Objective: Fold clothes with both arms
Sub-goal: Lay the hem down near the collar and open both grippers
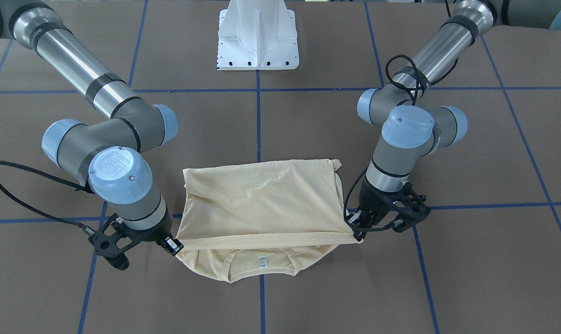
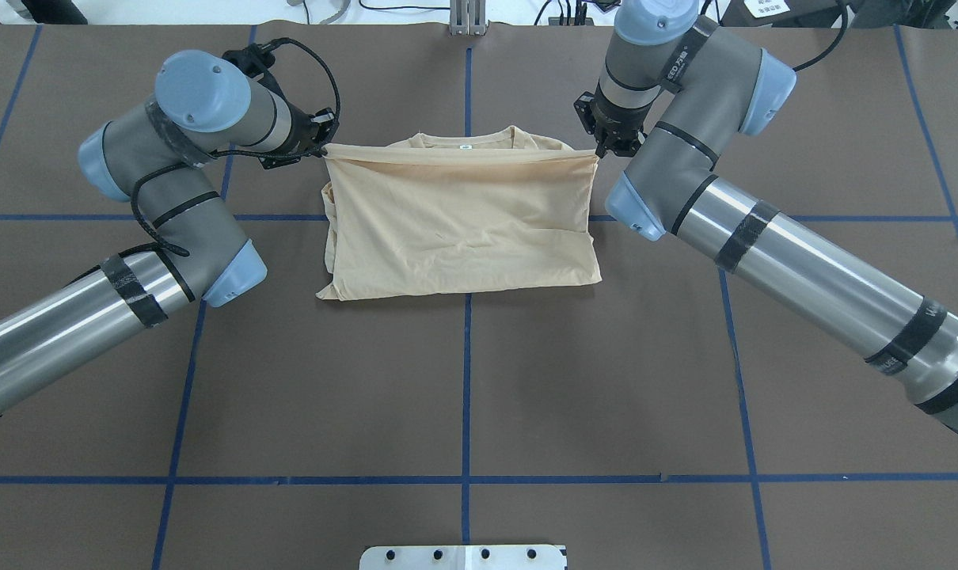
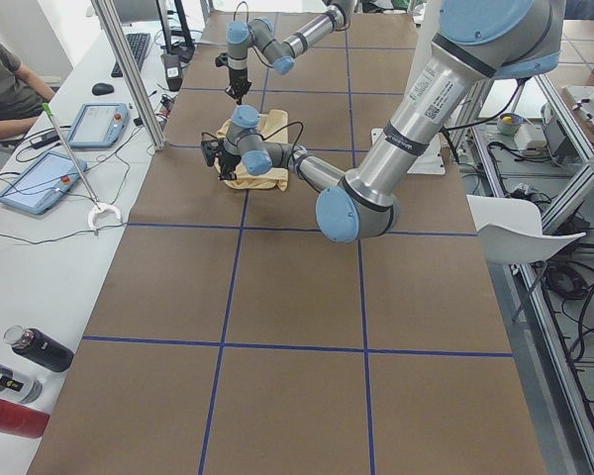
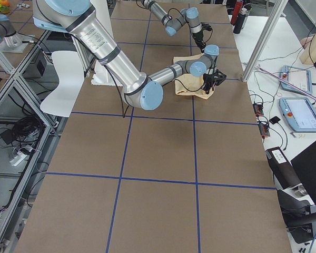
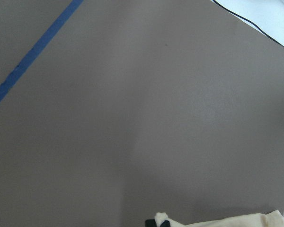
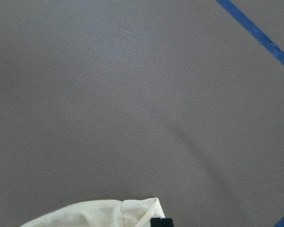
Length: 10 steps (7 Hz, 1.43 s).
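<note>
Brown table, blue tape grid. White pedestal base well away from left gripper and right gripper. Bottles, tablets on white side table.

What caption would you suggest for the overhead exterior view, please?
Black left gripper and right gripper hold the pale cream-yellow T-shirt's folded edge taut.

Open tabletop stretches from the shirt back to the pedestal, crossed only by blue tape lines. The shirt's sides are crowded. The elbow of the left arm sits near its left edge with a cable loop, and the wrist and forearm of the right arm lie just beside its right edge. Both arms' jaws pinch the far fold's corners, blocking each end. Beyond the collar lies a narrow strip of tabletop. Past it, a post and tablets stand on the operators' desk.
</note>
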Available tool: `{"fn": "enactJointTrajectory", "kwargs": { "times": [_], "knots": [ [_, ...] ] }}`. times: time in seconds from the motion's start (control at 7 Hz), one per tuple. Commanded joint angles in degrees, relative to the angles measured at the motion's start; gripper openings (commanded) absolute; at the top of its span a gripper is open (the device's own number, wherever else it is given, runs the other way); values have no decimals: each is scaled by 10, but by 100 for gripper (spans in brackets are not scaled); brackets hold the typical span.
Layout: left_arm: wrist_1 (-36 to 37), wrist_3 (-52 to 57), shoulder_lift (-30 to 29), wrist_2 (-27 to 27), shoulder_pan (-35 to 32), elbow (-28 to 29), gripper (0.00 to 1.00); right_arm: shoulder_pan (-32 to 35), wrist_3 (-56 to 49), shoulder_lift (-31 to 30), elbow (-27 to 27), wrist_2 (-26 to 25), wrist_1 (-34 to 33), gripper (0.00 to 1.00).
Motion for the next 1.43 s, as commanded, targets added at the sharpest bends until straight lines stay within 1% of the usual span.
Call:
{"fn": "enactJointTrajectory", "kwargs": {
  "times": [0.0,0.14,0.29,0.43,0.57,0.71,0.86,1.0,1.14,1.29],
  "knots": [
    [-9,0,-3,-1,1,11,21,-3,0,-1,-2,0,3,26],
    [-10,1,-3,-1,1,11,30,-3,0,0,-2,0,3,46],
    [-10,1,-3,-1,1,10,35,-3,0,1,-2,0,3,56],
    [-10,1,-3,-1,1,7,35,-3,2,1,0,0,3,57],
    [-11,1,-3,-2,-1,-8,34,-1,10,1,15,1,5,58],
    [-8,0,3,-6,-3,-35,34,-1,14,-18,45,0,9,62],
    [-3,-4,17,-5,-5,-79,34,-4,36,-65,106,-2,10,65],
    [4,-4,45,-6,-5,-127,35,-10,50,-105,173,-8,10,70],
    [5,-4,66,-5,-7,-157,38,-38,77,-138,227,-42,11,81],
    [5,-5,75,-3,-8,-168,39,-75,124,-154,264,-94,10,80]
  ]
}}
